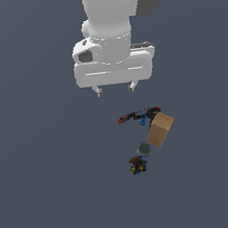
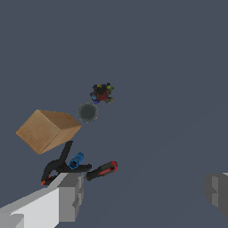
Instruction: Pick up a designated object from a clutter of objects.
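Observation:
The designated object, a plain tan-brown box, lies on the dark floor at the exterior view's right of centre. Beside it lies a black tool with red tips and a blue bit. A grey-topped can touches the box's lower corner, and a dark multicoloured toy sits just past the can. My gripper hangs open above the floor, up and to the exterior view's left of the clutter, holding nothing. One finger overlaps the tool in the wrist view.
Plain dark grey floor surrounds the small cluster on all sides. The white arm body fills the upper middle of the exterior view.

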Robot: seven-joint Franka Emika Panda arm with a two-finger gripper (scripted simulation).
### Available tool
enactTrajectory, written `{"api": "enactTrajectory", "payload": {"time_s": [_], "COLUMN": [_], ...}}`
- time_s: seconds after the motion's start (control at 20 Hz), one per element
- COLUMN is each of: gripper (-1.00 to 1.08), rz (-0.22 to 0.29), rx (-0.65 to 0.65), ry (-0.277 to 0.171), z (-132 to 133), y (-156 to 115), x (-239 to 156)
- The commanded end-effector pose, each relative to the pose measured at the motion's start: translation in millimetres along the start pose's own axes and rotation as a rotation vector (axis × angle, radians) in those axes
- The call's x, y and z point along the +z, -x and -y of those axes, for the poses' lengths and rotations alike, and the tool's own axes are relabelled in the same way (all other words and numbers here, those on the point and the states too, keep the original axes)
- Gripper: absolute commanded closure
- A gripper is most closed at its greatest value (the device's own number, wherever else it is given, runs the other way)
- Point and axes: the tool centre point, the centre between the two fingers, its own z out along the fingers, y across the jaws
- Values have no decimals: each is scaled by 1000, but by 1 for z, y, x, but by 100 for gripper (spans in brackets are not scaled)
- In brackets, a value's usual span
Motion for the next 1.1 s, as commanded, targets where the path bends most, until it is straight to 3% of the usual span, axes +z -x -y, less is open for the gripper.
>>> {"api": "enactTrajectory", "payload": {"time_s": [0.0,0.4,1.05], "gripper": [-92,-92,-92], "rz": [0,-52,-46], "rx": [0,33,76], "ry": [0,9,9], "z": [0,-10,2], "y": [0,-13,-16], "x": [0,-15,-5]}}
